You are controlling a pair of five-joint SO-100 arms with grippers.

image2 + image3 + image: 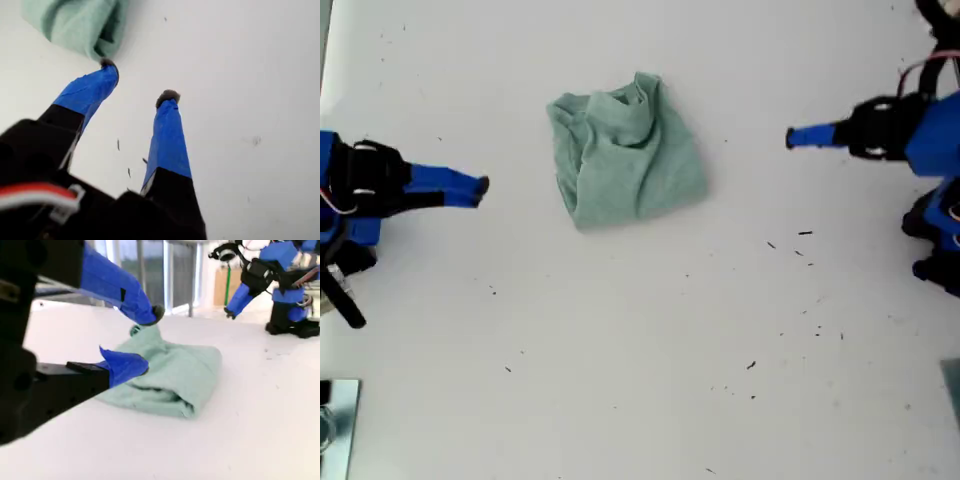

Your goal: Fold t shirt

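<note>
Desk [620, 350]: t shirt [625, 155] bunched mid-desk, upper centre of exterior view, long axis across the line between arms | my second hand [483, 186]: spread, empty, toward exterior view's left, judged marginally nearer | my first hand [790, 138]: spread, empty, toward exterior view's right, apart from cloth.

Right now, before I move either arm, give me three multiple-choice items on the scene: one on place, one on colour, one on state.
1. Where does the t shirt lie in the exterior view?
A. between the two arms
B. at the lower edge
C. under an arm's base

2. What colour is it?
A. white
B. pale green
C. red

3. My first gripper and my second gripper are:
A. both open and empty
B. both shut on cloth
C. one open, one shut

Answers:
1. A, an arm stands on each side of it.
2. B, sage cloth on the white table.
3. A, both pairs of fingers are spread and hold nothing.
</note>
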